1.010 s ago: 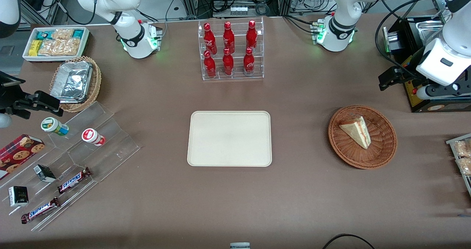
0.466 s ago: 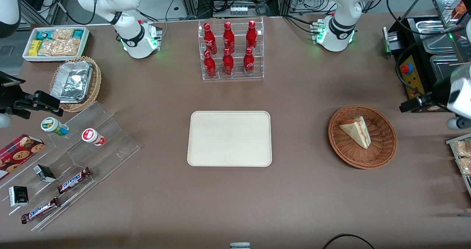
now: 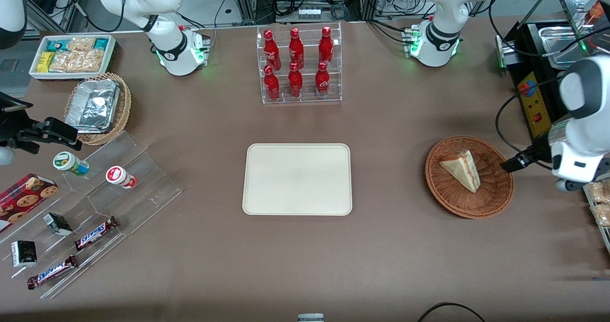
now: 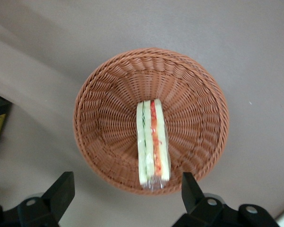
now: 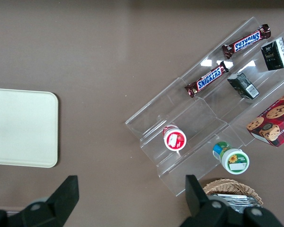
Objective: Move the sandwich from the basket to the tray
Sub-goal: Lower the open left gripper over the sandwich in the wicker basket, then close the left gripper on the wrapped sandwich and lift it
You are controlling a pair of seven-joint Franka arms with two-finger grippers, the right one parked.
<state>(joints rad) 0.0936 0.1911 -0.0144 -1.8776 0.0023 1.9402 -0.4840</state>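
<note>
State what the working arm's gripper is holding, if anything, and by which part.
Nothing. The gripper hangs open above the basket, its fingers wide apart, and the sandwich lies untouched in it.

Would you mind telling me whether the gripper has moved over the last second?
Yes. The gripper has come nearer the front camera, from beside the yellow control box to the basket rim.

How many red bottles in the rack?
6, all in the clear rack: three on the upper tier, three on the lower. None look hidden. Gripper is open above the basket.
</note>
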